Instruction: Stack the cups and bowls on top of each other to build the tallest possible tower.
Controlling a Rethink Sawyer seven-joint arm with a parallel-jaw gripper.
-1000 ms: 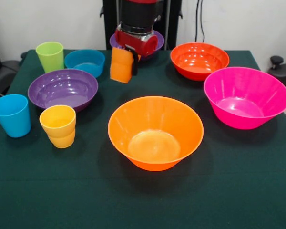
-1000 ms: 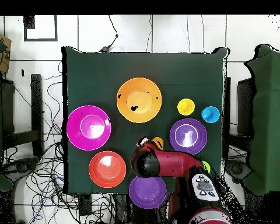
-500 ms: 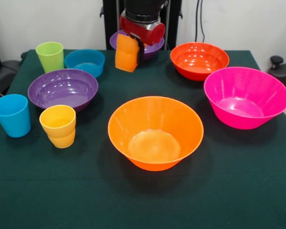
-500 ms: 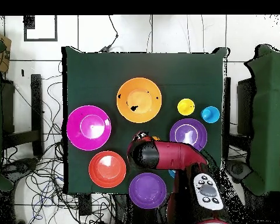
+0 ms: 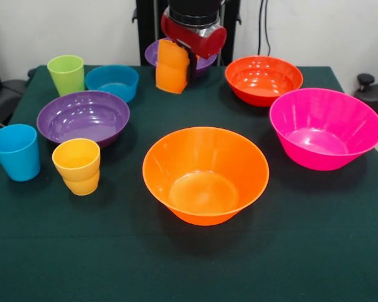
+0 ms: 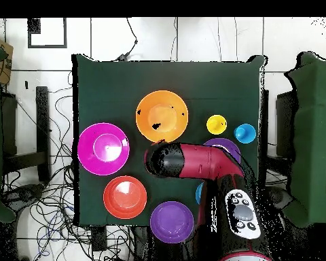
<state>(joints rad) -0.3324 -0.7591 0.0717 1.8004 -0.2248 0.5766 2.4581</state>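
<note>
We have the orange cup lifted clear of the tabletop, mouth down and slightly tilted, with the tool closed on its side wall. In the front view it hangs at about twelve o'clock from the wide orange bowl, well apart from it and in front of the far purple bowl. We judge this to be the carry step: the cup is picked and on its way to a base, and nothing is stacked yet. The wide orange bowl, open side up at the tabletop's middle, looks the likeliest base (our guess, not a thing seen). Next we would bring the cup over the bowl's centre, level it, lower it onto the floor of the bowl and only then release. The red-orange bowl sits at two o'clock.
</note>
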